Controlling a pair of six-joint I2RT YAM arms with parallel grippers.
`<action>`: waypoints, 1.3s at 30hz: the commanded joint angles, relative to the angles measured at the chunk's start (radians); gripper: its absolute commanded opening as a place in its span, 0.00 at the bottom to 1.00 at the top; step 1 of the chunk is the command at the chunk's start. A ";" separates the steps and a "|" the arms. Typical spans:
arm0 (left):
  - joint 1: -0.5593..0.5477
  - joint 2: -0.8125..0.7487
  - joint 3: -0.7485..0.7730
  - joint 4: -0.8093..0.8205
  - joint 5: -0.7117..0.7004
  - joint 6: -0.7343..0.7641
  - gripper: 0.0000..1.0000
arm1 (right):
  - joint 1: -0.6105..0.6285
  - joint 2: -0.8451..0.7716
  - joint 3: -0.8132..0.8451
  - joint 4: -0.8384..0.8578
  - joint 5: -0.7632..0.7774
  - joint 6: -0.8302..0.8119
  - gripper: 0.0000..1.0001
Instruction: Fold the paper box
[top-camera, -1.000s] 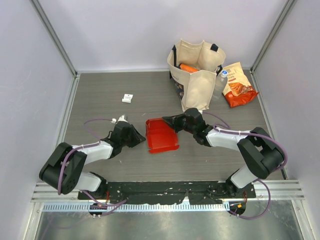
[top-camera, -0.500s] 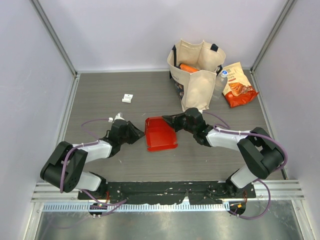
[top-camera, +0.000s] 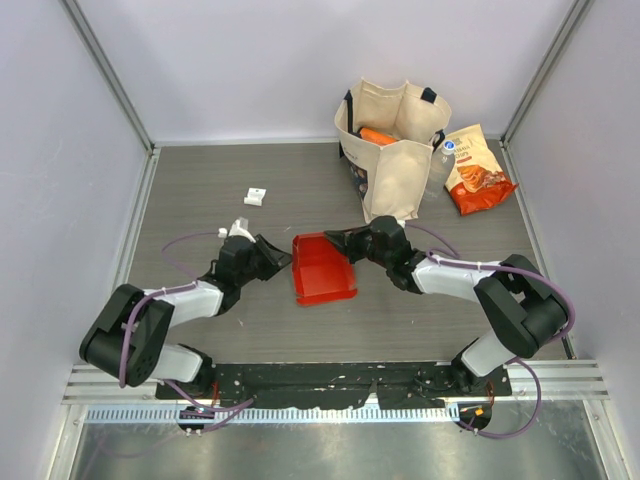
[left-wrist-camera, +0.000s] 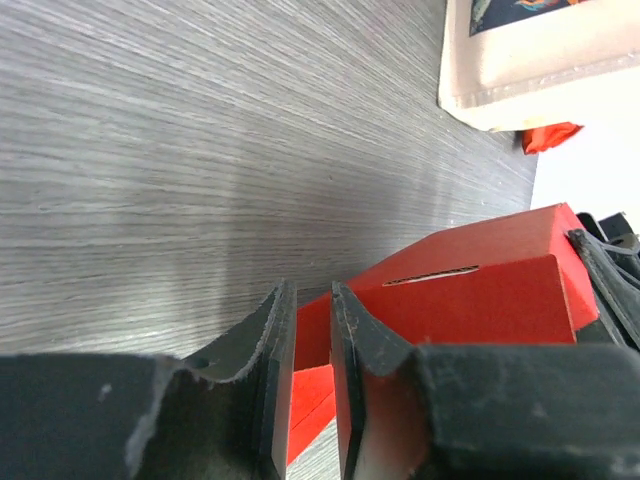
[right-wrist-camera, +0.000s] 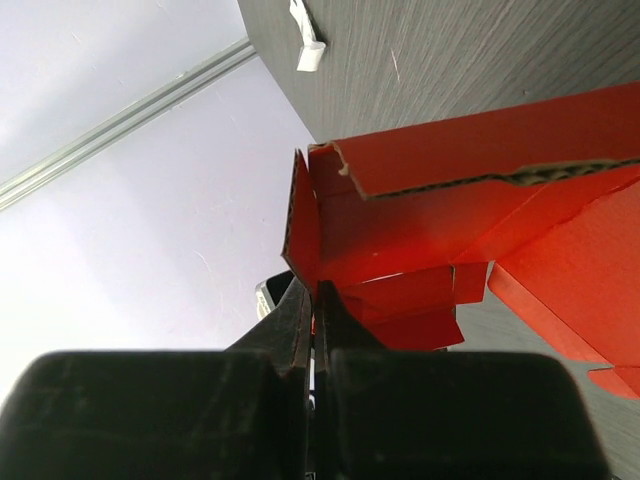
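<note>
Left gripper (top-camera: 283, 258) has edged toward 12 o'clock, beside the paper box (top-camera: 322, 270) at 9 o'clock; jaws a slit apart, grasp undeterminable. Right gripper (top-camera: 341, 241) pinches the 1 o'clock flap.

- paper box (top-camera: 323, 270), red: one.
- tote bag (top-camera: 392, 150), beige: one, at the far edge.
- snack bag (top-camera: 477, 170): one, far-right corner.
- small white piece (top-camera: 255, 197): one.
- Grippers: two, left gripper (top-camera: 283, 258) and right gripper (top-camera: 335, 240).
</note>
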 joint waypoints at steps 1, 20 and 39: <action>0.006 0.036 -0.019 0.146 0.066 -0.032 0.22 | 0.019 0.003 -0.005 0.039 0.036 0.033 0.01; 0.006 -0.056 -0.048 -0.020 0.083 -0.078 0.19 | 0.035 -0.003 -0.025 0.057 0.109 0.050 0.01; -0.057 0.148 -0.018 0.118 0.099 -0.124 0.12 | 0.060 -0.002 -0.037 0.065 0.134 0.063 0.00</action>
